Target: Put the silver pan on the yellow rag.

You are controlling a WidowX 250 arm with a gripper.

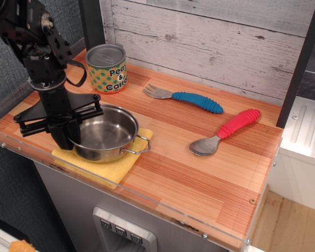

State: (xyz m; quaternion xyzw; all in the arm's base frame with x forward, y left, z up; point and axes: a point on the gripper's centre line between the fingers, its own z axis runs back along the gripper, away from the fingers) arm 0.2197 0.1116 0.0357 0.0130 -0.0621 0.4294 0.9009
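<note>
My claw (67, 137) clamped on left rim of silver pan (106, 133). Pan empty, resting on yellow rag (106, 169) near front-left edge of surface (199, 184). Can (107, 68) behind, lid on. Open surface right of pan.

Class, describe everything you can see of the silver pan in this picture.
The silver pan is a shiny, round, shallow pan that looks like stainless steel, empty inside. One thin wire loop handle sticks out on its right. It sits upright on the yellow rag, near the table's front-left corner. The black gripper is at its left rim.
</note>
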